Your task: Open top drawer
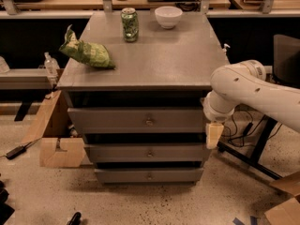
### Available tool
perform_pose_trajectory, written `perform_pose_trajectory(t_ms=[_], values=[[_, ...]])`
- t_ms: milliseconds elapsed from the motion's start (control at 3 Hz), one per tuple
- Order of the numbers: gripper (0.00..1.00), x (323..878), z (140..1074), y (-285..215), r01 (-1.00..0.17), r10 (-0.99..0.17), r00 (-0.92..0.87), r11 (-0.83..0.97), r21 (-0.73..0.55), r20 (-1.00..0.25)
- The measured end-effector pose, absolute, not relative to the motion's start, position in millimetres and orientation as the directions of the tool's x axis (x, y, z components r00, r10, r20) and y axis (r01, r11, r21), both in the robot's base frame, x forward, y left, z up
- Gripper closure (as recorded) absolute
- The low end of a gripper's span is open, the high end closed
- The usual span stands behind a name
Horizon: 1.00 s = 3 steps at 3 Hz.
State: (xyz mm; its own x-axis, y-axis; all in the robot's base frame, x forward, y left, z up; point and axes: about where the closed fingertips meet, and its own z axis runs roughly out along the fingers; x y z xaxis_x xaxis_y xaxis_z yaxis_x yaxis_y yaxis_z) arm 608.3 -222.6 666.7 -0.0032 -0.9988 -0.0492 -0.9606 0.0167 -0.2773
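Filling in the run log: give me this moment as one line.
gripper: beside right end of top drawer | knob: untouched | on top: bag, can, bowl

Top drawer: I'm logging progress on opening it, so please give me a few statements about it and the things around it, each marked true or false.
1. The gripper is on the knob of the top drawer. False: it hangs at the drawer's right end in the picture, away from the knob.
2. A green can stands upright on the cabinet top. True.
3. The white bowl sits left of the can in the picture. False: it sits to the can's right.
4. A green snack bag lies near the left edge of the cabinet top. True.
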Motion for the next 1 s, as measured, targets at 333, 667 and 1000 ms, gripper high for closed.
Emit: perform_pose_trajectory(t_ms=[333,667,1000], values=[[0.18,615,661,-222,-0.957,-0.999,-0.027,0.039,-0.286,-0.046],[0.42,599,666,-218,-0.951,-0.995,-0.074,0.091,-0.297,-0.069],[0.65,581,670,-216,-0.948,-0.992,-0.094,0.115,-0.296,-0.084]])
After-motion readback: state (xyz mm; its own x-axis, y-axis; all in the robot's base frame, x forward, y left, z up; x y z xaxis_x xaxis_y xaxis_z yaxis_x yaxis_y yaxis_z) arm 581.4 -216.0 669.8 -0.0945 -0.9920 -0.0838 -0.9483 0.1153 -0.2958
